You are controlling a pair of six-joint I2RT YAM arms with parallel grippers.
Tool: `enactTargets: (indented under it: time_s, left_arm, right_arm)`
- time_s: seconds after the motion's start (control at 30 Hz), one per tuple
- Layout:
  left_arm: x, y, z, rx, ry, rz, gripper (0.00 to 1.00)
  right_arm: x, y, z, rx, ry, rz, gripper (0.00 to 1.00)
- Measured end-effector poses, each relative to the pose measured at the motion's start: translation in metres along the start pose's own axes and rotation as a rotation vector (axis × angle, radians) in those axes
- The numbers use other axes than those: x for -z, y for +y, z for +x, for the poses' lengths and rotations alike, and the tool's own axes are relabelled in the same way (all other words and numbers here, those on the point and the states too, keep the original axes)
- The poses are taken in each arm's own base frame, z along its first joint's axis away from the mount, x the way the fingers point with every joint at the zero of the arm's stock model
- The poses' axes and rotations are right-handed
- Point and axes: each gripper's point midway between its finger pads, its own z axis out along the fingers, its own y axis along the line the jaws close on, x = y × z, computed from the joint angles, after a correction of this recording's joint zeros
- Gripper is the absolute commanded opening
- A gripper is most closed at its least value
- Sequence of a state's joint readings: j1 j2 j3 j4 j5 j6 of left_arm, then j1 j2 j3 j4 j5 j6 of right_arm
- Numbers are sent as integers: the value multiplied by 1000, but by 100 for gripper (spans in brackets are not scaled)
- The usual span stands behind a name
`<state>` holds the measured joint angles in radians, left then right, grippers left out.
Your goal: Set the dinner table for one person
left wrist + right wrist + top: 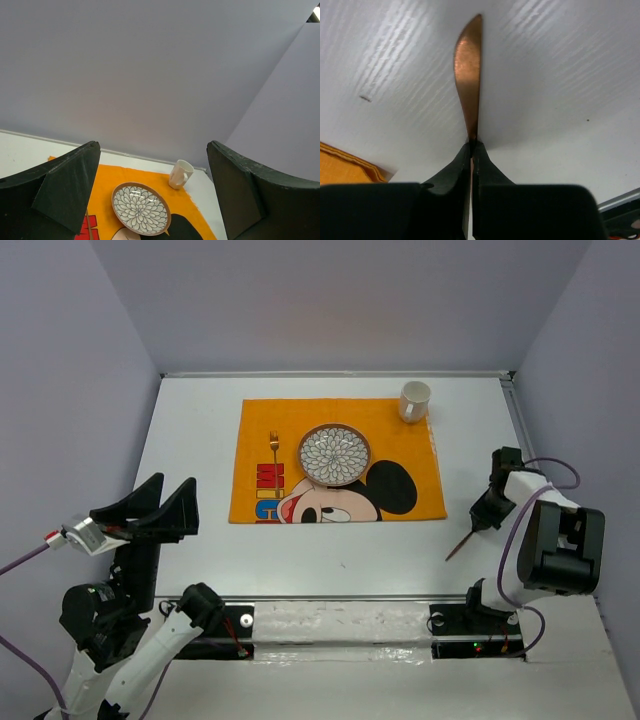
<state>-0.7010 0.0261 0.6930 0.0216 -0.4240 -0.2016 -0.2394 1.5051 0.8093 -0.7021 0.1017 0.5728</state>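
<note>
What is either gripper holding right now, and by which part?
The right gripper pinches the copper knife just behind its blade; the left gripper is open, holding nothing.

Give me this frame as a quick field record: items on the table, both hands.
surface: white dinner table
mat: orange Mickey Mouse mat, mid table
plate: patterned plate, centre of mat
fork: gold fork, on mat, left of plate
mug: white mug, at mat's far right corner
left hand: open, empty, over near left
right hand: shut on copper knife, right of mat
</note>
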Motion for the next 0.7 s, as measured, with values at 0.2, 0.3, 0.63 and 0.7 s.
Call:
enactTargets:
  time_s: [0.2, 0.3, 0.63, 0.7]
  left_arm:
    - [-3, 0, 4, -10, 13, -7, 99]
    - [-6, 0, 10, -21, 32, -12, 99]
    - [-12, 1, 21, -48, 66, -27, 99]
    - [-14, 2, 25, -55, 76, -32, 99]
  right_arm:
    - [2, 12, -3, 61, -70, -5, 0]
    - [3, 20, -9, 79, -113, -20, 0]
    - [65, 63, -52, 163, -356, -143, 0]
    - [83, 77, -61, 188, -405, -183, 0]
